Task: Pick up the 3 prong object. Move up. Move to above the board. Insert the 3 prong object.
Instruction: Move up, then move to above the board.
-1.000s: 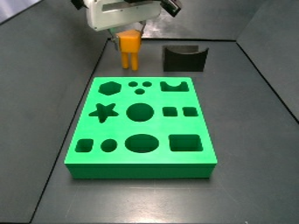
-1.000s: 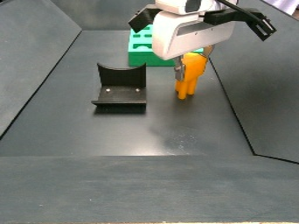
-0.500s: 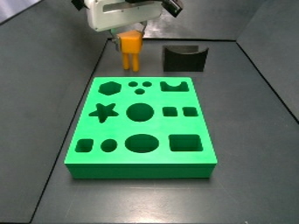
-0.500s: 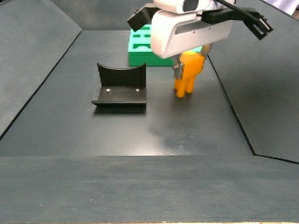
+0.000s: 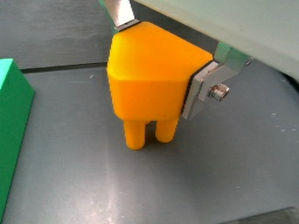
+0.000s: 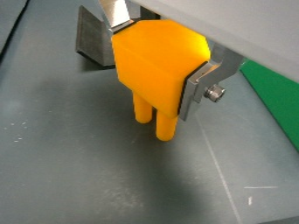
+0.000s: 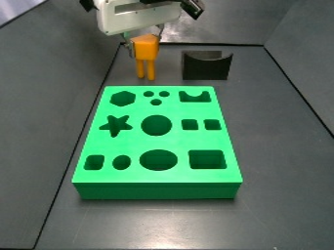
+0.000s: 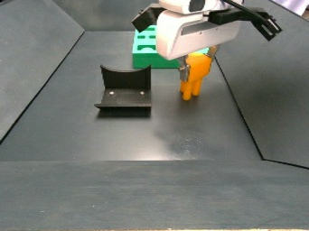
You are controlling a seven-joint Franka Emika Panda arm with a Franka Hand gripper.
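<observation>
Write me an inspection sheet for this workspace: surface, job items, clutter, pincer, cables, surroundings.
Surface: dark grey floor, faint scuffs showing in both wrist views.
3 prong object: orange 3 prong object upright between the silver fingers; in both side views its prong tips sit at floor level, so not clearly lifted.
Board: green board, flat, all cutouts empty; the three small holes lie at the end nearest the piece.
Clutter: nothing seen; only the dark fixture stands beside the piece.
Pincer: pincer shut on the 3 prong object, beyond the board's far end.
Cables: a black cable along the top of the pincer.
Surroundings: dark sloping walls enclose the floor.
</observation>
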